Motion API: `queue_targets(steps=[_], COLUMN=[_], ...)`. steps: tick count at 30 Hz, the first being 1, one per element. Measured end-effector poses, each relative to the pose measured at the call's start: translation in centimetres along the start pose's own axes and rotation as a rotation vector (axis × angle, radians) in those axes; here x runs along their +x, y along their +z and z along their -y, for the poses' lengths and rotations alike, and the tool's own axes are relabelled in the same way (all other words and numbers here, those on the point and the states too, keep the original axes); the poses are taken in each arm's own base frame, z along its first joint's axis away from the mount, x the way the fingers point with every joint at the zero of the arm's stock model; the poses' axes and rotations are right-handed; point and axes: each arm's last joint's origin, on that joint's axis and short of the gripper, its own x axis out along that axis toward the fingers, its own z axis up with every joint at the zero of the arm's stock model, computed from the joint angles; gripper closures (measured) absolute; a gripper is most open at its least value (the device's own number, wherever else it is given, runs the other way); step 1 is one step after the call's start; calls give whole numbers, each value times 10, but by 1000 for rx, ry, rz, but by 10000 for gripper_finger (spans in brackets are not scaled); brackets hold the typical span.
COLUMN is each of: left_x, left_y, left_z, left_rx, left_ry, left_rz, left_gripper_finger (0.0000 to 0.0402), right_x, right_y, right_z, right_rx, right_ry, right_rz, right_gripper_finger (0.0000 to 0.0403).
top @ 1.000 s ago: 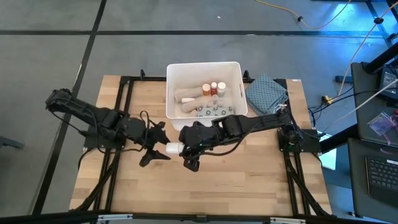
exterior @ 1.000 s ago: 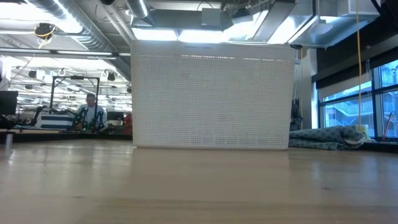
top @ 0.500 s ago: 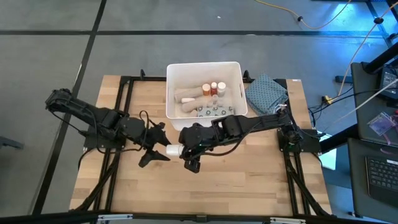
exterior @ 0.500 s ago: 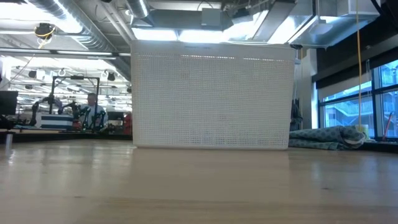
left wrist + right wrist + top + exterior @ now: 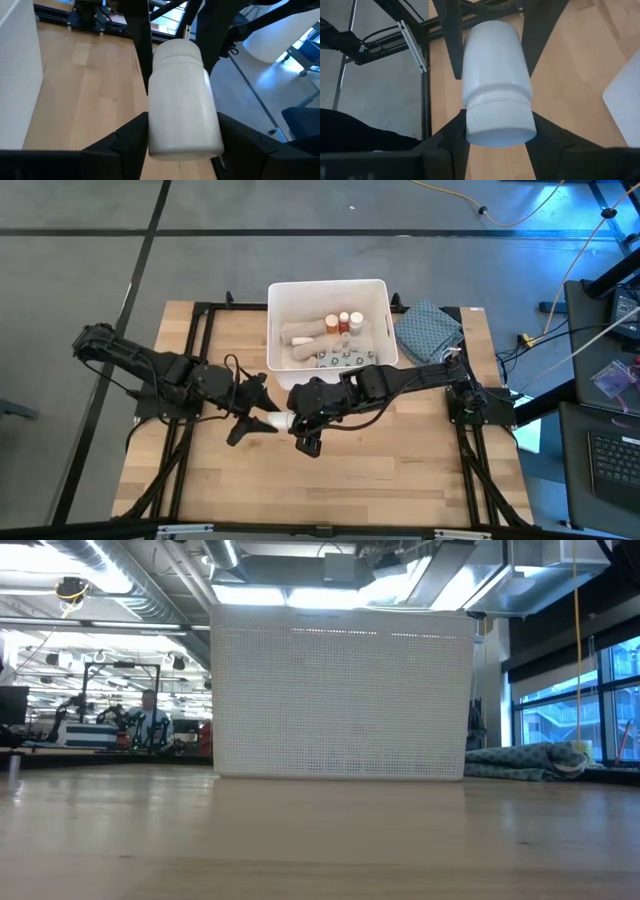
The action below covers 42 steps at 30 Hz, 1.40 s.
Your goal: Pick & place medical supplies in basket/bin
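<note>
Just in front of the bin (image 5: 328,288), above the bare table (image 5: 400,470), the left gripper (image 5: 258,422) is closing around one white bottle (image 5: 277,420) held by the right gripper, a handover by the look of it. One side should let go only once the other's hold is firm, then carry the bottle level over the near rim to join the supplies inside.
</note>
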Motion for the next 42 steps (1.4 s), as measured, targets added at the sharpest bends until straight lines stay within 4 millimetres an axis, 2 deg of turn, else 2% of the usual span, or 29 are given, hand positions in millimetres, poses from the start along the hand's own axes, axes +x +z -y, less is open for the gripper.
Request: queue_targets(steps=[5,9,12,15,19,25,32,39,42], left_x=[0,0,-3,-12,-29,-45,-50,-49,-49], left_y=[0,0,0,4,10,23,29,28,28], left_z=[0,0,0,1,2,7,10,9,9], left_rx=[0,-25,-36,-35,-22,12,45,44,45], left_ry=[0,0,2,9,17,-39,-63,-59,-59], left_rz=[0,-1,4,50,128,281,345,336,335], left_gripper_finger=[218,217,215,219,221,220,220,220,220], right_x=[0,0,-1,-13,-30,-39,-44,-44,-44], right_y=[0,0,2,4,10,26,38,38,37], right_z=[0,0,1,-3,-6,-14,-20,-20,-20], right_rx=[-5,-2,-6,-36,-77,-117,-236,-175,-169], right_ry=[1,3,-71,-136,-128,-62,-22,-8,-7], right_rz=[-1,4,50,123,196,369,501,497,494], right_gripper_finger=[226,208,192,175,160,161,161,163,176])
